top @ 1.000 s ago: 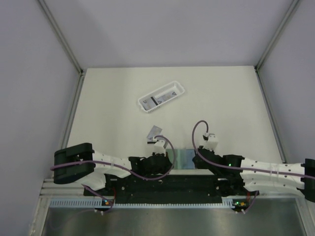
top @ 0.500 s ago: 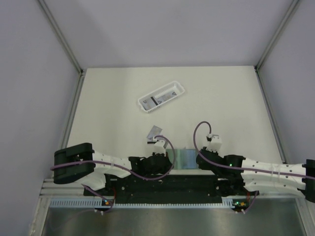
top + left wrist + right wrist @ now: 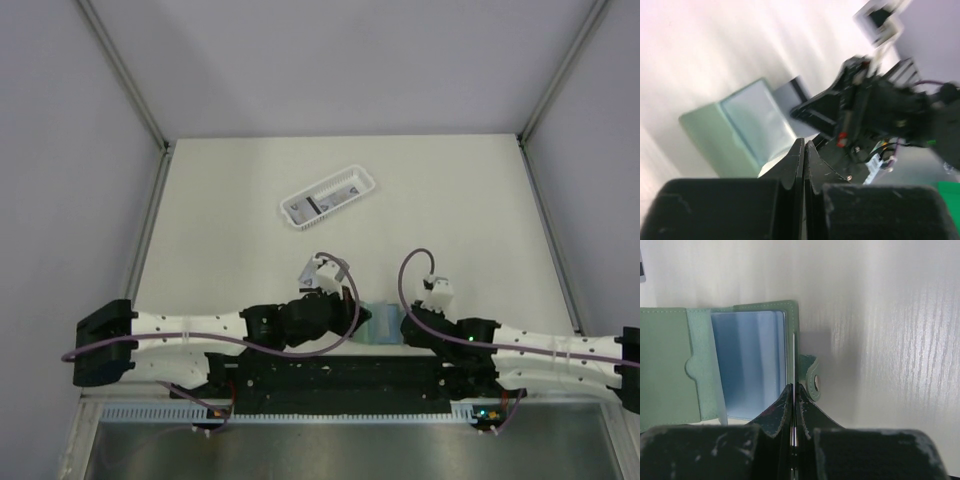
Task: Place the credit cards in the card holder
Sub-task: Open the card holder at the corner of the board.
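Observation:
The sage-green card holder (image 3: 380, 322) lies open at the near edge of the table, its pale bluish inside up; it also shows in the right wrist view (image 3: 747, 365) and the left wrist view (image 3: 740, 130). My right gripper (image 3: 794, 386) is shut on a thin pale credit card (image 3: 793, 357), held edge-on over the holder's right border beside its snap tab (image 3: 813, 379). My left gripper (image 3: 804, 142) is shut with nothing visible between its fingers, its tips well above the holder's left side (image 3: 357, 318). Another grey card (image 3: 314, 265) lies partly hidden by the left wrist.
A white slotted basket (image 3: 327, 198) stands further back on the table with black-striped cards in it. Grey walls and metal rails close in the table's sides. The black arm mount and a cable rail run along the near edge (image 3: 330, 375).
The left arm has stretched out, its elbow swinging left and its gripper rising and edging right, high above the holder's left part. The right gripper has barely moved.

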### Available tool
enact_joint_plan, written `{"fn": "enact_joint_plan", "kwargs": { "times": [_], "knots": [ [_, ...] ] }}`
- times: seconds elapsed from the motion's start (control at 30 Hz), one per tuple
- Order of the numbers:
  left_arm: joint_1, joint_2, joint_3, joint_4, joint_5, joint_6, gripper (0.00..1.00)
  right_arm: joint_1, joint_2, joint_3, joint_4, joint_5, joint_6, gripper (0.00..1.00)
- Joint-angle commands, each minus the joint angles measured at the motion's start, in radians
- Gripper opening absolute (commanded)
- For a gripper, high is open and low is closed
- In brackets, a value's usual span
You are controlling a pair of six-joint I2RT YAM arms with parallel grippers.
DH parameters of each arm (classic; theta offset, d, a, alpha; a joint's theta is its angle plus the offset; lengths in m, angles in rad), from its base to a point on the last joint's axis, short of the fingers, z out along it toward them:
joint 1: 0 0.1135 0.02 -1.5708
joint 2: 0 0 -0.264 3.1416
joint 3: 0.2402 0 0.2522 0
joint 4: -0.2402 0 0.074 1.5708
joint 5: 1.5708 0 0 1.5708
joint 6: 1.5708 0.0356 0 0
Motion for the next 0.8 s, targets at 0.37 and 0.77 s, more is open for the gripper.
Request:
{"fn": "enact_joint_plan", "kwargs": {
  "times": [0.37, 0.77],
  "knots": [
    [0.012, 0.273, 0.231, 0.165, 0.067, 0.132, 0.0, 0.006, -0.102, -0.081, 0.009, -0.021, 0.06, 0.0],
    [0.038, 0.476, 0.311, 0.268, 0.158, 0.129, 0.0, 0.006, -0.103, -0.094, 0.011, -0.029, 0.071, 0.0]
  ]
}}
